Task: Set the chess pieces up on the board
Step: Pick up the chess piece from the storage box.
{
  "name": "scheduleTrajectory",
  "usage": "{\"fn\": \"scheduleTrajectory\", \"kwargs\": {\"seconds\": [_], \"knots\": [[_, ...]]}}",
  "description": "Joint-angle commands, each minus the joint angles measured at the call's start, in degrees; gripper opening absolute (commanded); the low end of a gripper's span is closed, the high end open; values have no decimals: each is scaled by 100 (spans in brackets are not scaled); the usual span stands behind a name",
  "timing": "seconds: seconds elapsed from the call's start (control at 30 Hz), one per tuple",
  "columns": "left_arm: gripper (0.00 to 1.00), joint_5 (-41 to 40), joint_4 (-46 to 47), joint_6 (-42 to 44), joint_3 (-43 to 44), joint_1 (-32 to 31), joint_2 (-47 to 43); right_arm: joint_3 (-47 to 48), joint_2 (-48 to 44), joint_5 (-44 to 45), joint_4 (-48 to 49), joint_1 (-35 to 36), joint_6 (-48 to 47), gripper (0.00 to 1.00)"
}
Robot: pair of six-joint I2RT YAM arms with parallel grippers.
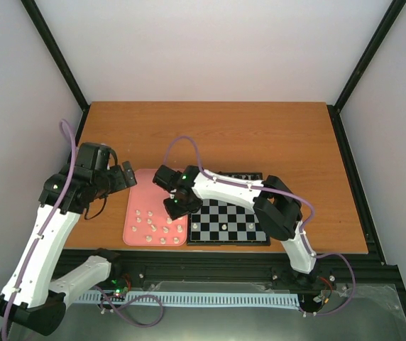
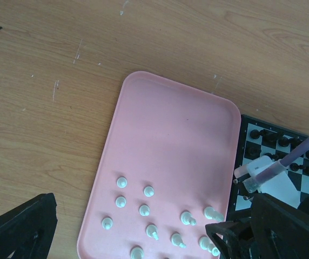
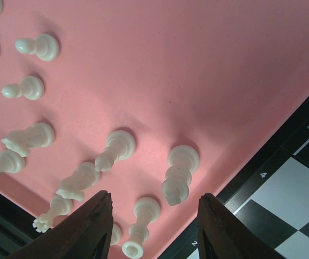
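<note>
Hovering low over the pink tray (image 3: 197, 65) with the right pincer (image 3: 155, 197), fingers partly spread either side of one cream-white piece (image 3: 139, 226), clear of both. Off the tray's 10 o'clock corner, left pincer (image 1: 123, 177) spread wide, nothing between. Across the tray's 6 o'clock half, scattered chess pieces (image 2: 144, 210); against its 3 o'clock edge, the board (image 1: 228, 213).

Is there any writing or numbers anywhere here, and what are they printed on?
"5": on the black border of the board, right wrist view.
"4": same border, lower down.
"2": same border, near the picture's bottom edge.
Nothing else is readable.
</note>
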Motion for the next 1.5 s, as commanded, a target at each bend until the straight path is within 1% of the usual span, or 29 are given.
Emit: {"fn": "scheduleTrajectory", "kwargs": {"seconds": [0.0, 0.3, 0.4, 0.5, 0.6, 0.87, 1.1, 1.27, 1.33, 1.47], "knots": [[100, 48, -68, 130, 241, 13, -112, 187, 118, 201, -136, 60, 61, 43], [100, 51, -60, 156, 166, 9, -136, 245, 422, 281, -125, 58, 58, 42], [100, 56, -44, 169, 149, 13, -125, 314, 478, 390, -167, 60, 77, 39], [100, 67, -17, 187, 140, 13, -115, 360, 509, 502, -175, 54, 73, 39], [100, 85, 8, 204, 126, 9, -96, 486, 612, 517, -234, 49, 48, 38], [100, 143, 28, 231, 163, 12, -46, 775, 802, 518, -411, 50, 39, 31], [100, 169, 10, 227, 147, 12, -61, 802, 770, 571, -549, 49, 65, 30], [100, 187, 19, 205, 117, 6, -63, 781, 757, 579, -584, 49, 82, 26], [100, 190, 27, 204, 122, 12, -53, 782, 752, 597, -568, 49, 82, 21], [100, 201, 36, 197, 135, 6, -25, 804, 760, 581, -576, 49, 83, 14]]}}
